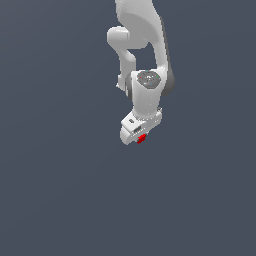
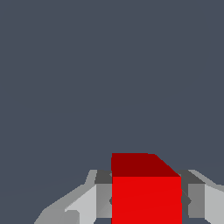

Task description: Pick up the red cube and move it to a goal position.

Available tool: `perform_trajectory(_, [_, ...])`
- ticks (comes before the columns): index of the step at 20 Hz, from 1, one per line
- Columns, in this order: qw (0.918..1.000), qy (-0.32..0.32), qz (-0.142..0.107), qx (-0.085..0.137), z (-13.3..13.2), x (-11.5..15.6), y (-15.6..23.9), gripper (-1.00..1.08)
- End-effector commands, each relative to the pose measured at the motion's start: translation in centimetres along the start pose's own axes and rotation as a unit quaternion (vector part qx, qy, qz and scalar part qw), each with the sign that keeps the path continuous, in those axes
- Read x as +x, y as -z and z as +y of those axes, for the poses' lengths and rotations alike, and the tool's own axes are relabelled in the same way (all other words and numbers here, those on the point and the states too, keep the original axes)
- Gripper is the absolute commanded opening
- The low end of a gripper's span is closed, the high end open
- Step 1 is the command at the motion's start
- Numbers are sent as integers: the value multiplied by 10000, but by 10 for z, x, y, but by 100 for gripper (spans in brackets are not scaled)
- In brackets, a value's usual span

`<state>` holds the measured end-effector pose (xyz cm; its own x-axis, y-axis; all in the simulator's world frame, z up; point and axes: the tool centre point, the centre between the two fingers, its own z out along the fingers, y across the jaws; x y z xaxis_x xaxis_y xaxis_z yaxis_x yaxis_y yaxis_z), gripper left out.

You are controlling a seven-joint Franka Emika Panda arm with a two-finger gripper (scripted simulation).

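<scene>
The red cube (image 1: 141, 138) is a tiny bright red block, peeking out under the white hand of the arm in the exterior view. In the wrist view the red cube (image 2: 145, 192) sits between the two grey fingers (image 2: 101, 197), which press on its two sides. My gripper (image 1: 140, 139) is shut on the cube; in the wrist view my gripper (image 2: 146, 201) is plainly visible on either side of it. Most of the cube is hidden by the hand in the exterior view. I cannot tell how high it is above the ground.
The white arm (image 1: 145, 50) comes down from the top of the exterior view. Around it there is only a flat dark grey-blue ground (image 1: 60, 190); no goal marker shows.
</scene>
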<state>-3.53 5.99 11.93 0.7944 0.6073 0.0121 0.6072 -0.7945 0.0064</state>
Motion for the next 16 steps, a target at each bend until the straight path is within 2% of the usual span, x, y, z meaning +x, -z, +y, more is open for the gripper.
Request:
perform_trajectory(1, [10000, -1, -17, 11, 4, -7, 19, -100])
perform_trajectory(8, [10000, -8, -51, 32, 13, -19, 54, -100])
perform_trajectory(16, [10000, -12, -61, 32, 16, -21, 61, -100])
